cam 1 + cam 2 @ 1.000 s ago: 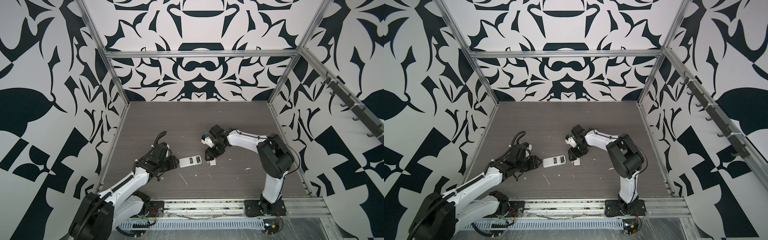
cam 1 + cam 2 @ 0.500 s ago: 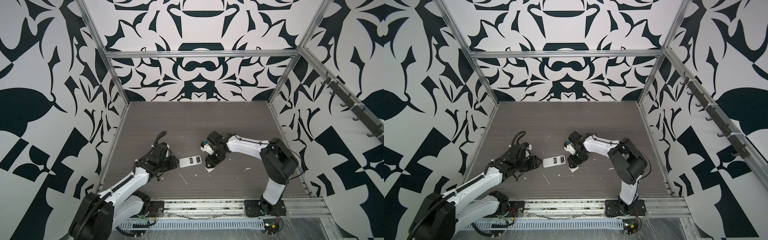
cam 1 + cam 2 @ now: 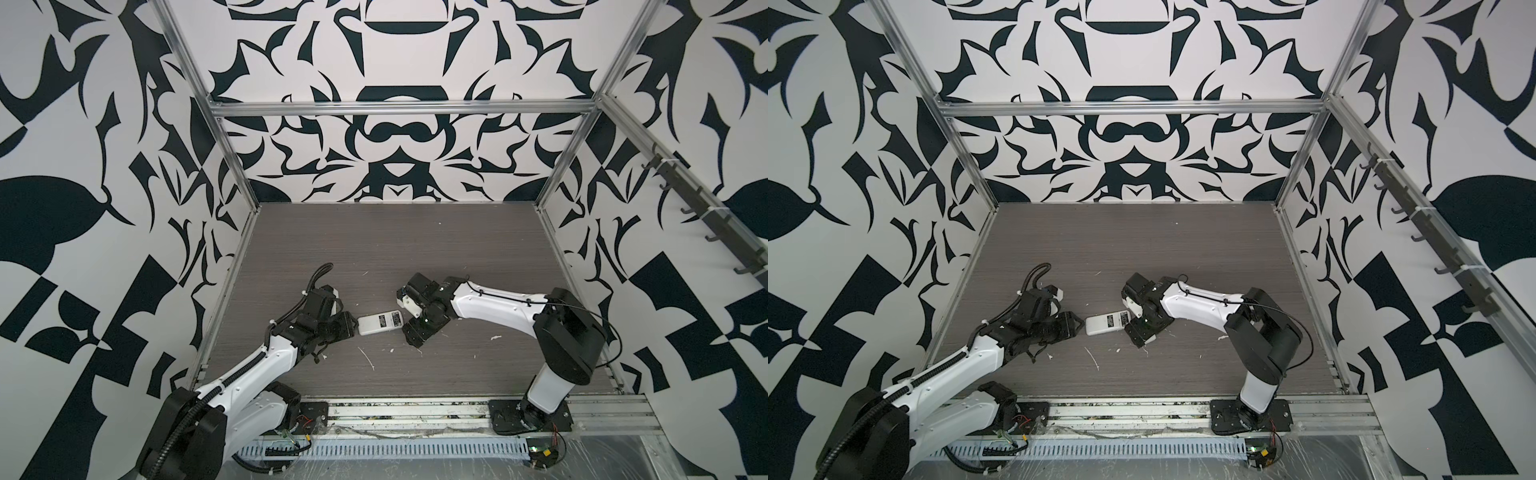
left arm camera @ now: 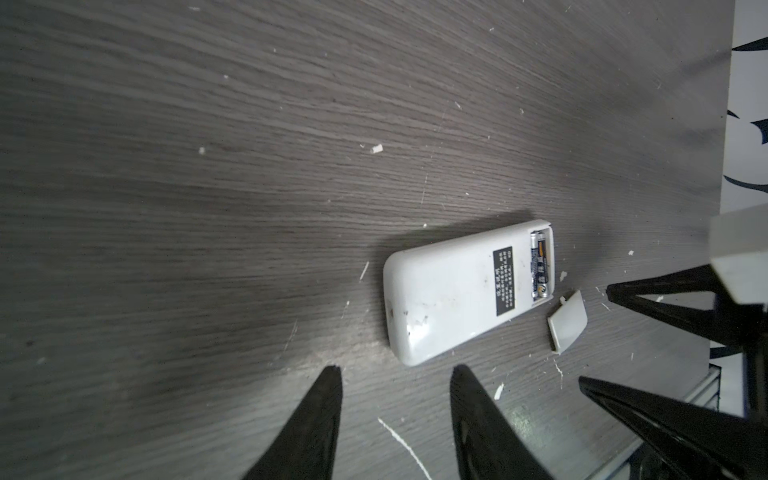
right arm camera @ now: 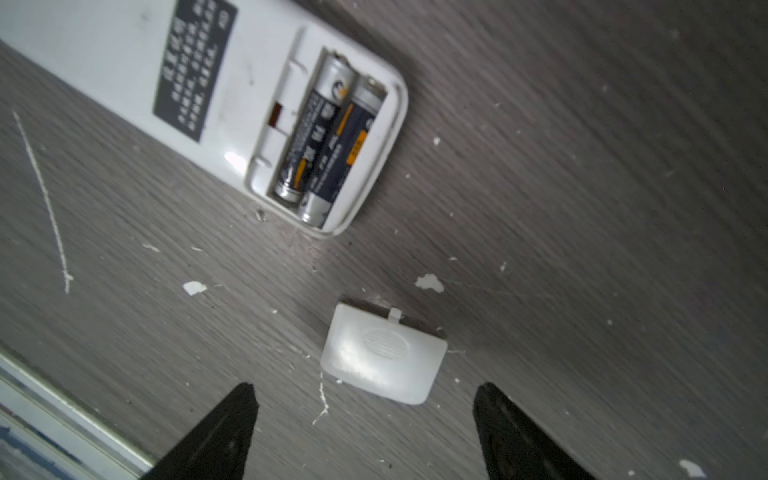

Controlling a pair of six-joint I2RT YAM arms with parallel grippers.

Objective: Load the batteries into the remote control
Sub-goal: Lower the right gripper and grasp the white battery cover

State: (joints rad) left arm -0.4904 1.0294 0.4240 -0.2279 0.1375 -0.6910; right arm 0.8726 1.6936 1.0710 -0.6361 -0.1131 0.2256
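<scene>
The remote control (image 3: 380,323) (image 3: 1108,323) lies back up on the table between both arms, its black label showing. Its battery bay is uncovered, and the batteries (image 5: 328,141) (image 4: 665,266) sit in it side by side. The loose white cover plate (image 5: 382,357) (image 4: 567,324) lies flat just past the remote's bay end. My right gripper (image 5: 365,386) (image 3: 415,334) stands wide open over the cover, holding nothing. My left gripper (image 4: 395,370) (image 3: 351,328) is open and empty, just short of the remote's other end without touching it.
White flecks and scraps dot the dark wood table. A long white sliver (image 3: 368,359) lies in front of the remote. The metal rail (image 3: 415,409) runs along the table's front edge, and patterned walls close in the sides and back.
My right gripper has swung nearer, down beside the remote's bay end, and its jaws have opened wider. The left arm and the remote have not moved.
</scene>
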